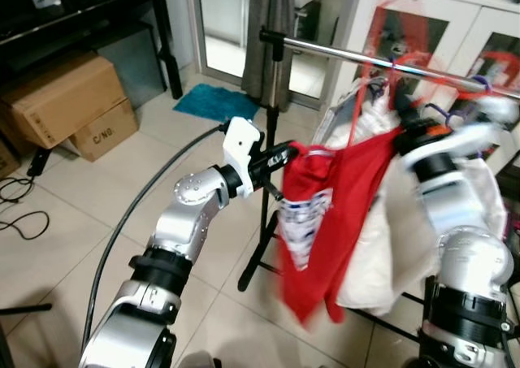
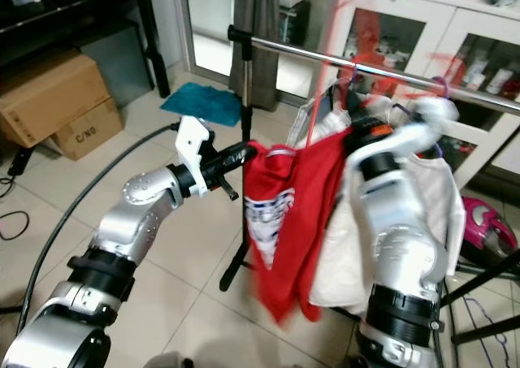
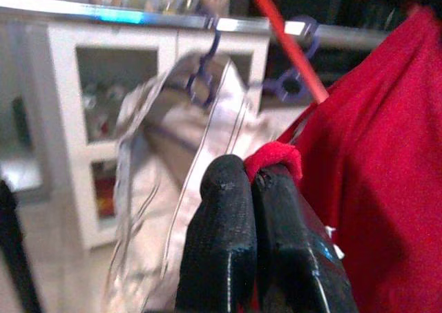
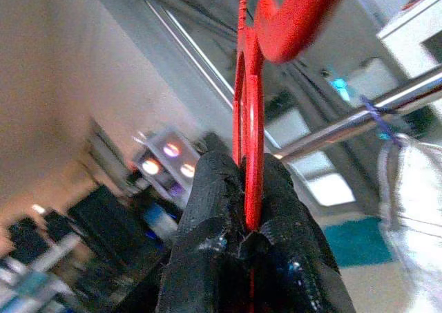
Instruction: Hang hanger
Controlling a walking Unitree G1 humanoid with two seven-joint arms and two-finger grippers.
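Just below the chrome rail [image 1: 382,62] of the clothes rack, your right end effector [image 4: 250,209] has its fingers pressed tight on one arm of the red hanger [image 4: 248,119], which is turned on its side with the hook pointing off to the right. Your left end effector [image 3: 254,188] is pinched shut on the upper edge of the red garment [image 1: 325,222], at the rail's post end, apparently to hold the cloth spread and keep it from swinging into the post [image 1: 272,140]. The hanger looks raised toward the rail but not yet seated, though the head views are blurred there. White clothes [image 1: 382,246] on purple hangers [image 3: 207,71] already hang beside it on the side away from the post, so your free stretch of rail is the bare part between the post and those hangers. Lift the hook clear over the rail's top edge before lowering, and mind the glass-fronted cabinet [image 1: 455,35] close behind.
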